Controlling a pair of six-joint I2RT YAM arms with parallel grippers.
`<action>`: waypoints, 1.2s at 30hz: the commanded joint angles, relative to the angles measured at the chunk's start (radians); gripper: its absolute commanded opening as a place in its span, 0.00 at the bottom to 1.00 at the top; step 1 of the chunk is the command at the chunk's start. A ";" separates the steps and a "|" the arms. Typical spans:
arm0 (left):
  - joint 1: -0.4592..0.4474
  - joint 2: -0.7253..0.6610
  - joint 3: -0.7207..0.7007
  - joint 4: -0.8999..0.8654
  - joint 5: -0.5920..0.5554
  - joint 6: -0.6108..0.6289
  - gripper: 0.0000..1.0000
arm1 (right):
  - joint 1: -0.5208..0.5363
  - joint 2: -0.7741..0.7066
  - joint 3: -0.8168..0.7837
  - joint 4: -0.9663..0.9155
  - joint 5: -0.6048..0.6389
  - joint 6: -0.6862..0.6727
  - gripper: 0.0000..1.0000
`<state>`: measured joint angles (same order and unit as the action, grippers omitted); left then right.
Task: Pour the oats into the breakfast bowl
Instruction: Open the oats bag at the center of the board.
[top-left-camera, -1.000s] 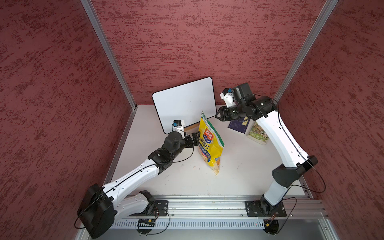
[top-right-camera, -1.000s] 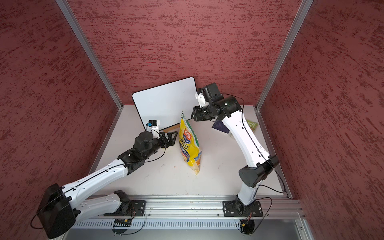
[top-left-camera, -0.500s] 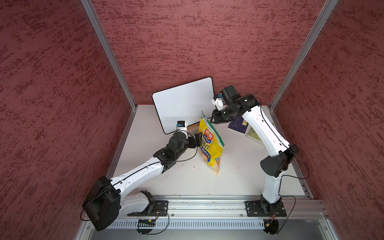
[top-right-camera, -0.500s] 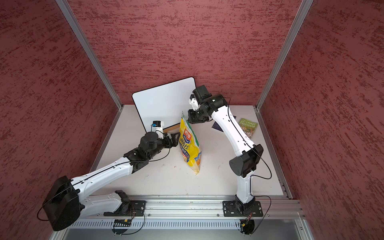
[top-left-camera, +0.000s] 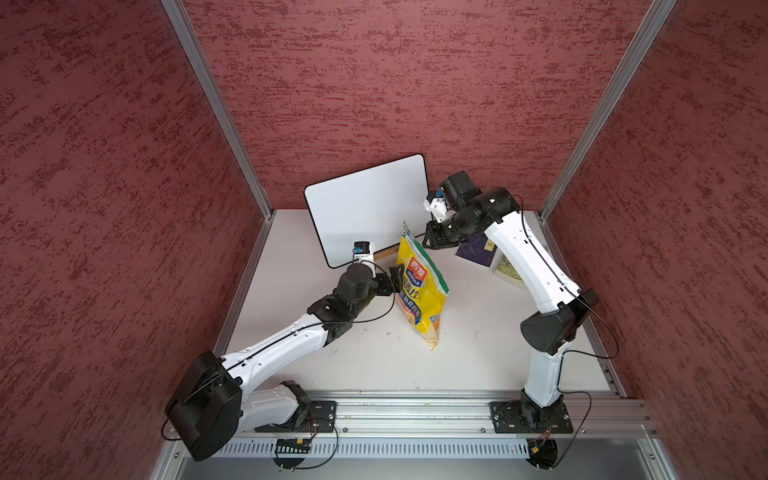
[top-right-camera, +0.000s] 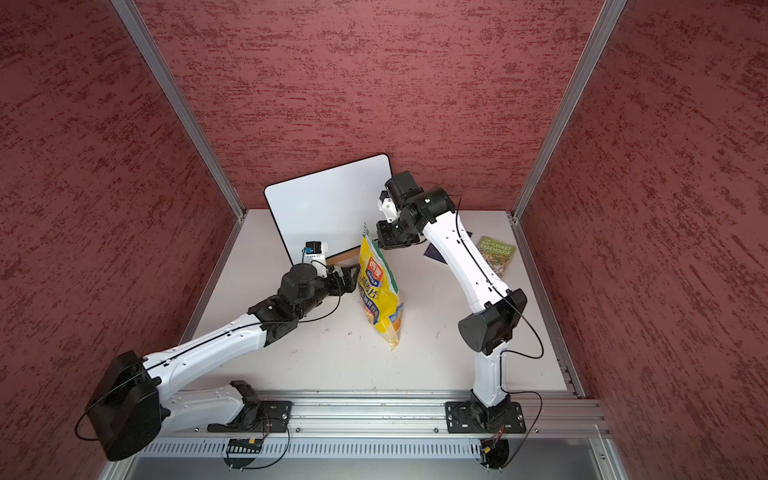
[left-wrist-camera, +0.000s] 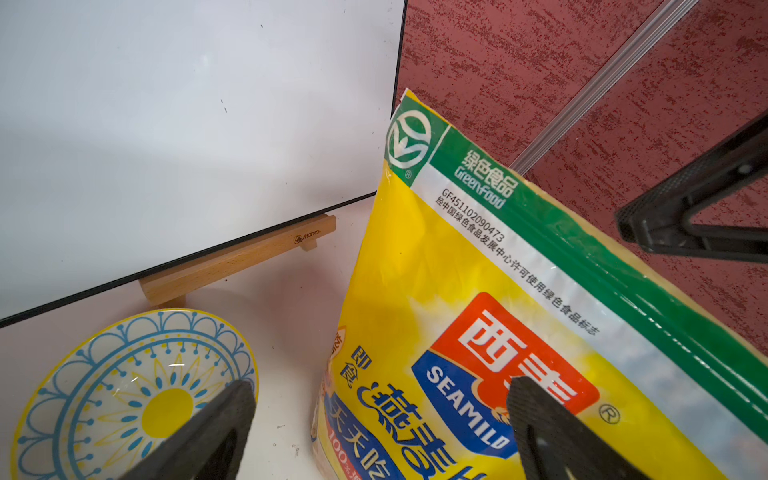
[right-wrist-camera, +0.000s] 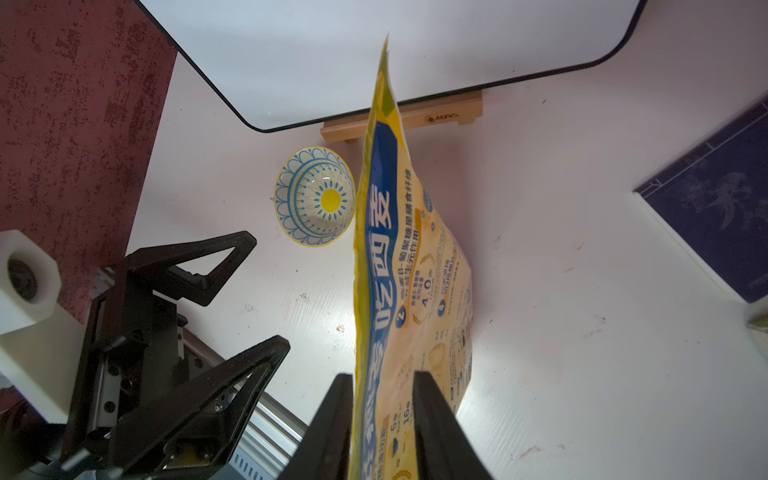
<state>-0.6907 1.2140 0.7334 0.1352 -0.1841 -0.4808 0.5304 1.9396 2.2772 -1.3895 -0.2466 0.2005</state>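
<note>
Here, the bag of oats is being kept upright near the middle of the table. In both top views its flat faces are being turned toward 9 and 3 o'clock, and its top edge is being run from 11 toward 5 o'clock. The far top corner is being straddled by the right gripper, reaching in from 1 o'clock. In the right wrist view its 2 fingers are being drawn narrow with the bag filling the gap, so a pinch on the bag is being judged. Whether the top is open cannot be told.

The left gripper is being held wide and empty just beside the printed face, at 9 o'clock of the bag. The bowl is being hidden in both top views by the left wrist. From the wrist views it is being placed just beside the bag at about 10 o'clock, near the wooden stand of the whiteboard, and it is being shown empty.

The pour is therefore being judged to turn on tipping the top toward 10 o'clock, the left arm being the nearer to the bowl. Room there is being limited by the whiteboard and the left gripper. The 2 books are being left well apart at 2 o'clock, and open table is being left from 4 to 7 o'clock.
</note>
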 joint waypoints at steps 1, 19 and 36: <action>-0.005 0.007 0.017 0.023 -0.009 0.018 1.00 | 0.012 0.013 0.020 -0.014 -0.001 -0.013 0.29; -0.006 0.002 0.018 0.020 -0.008 0.019 1.00 | 0.022 0.032 0.015 -0.035 0.025 -0.023 0.15; -0.006 0.017 0.023 0.026 -0.008 0.024 1.00 | 0.019 -0.023 0.018 0.012 0.059 0.008 0.29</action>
<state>-0.6907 1.2217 0.7330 0.1360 -0.1848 -0.4736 0.5446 1.9614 2.2772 -1.4052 -0.2127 0.1951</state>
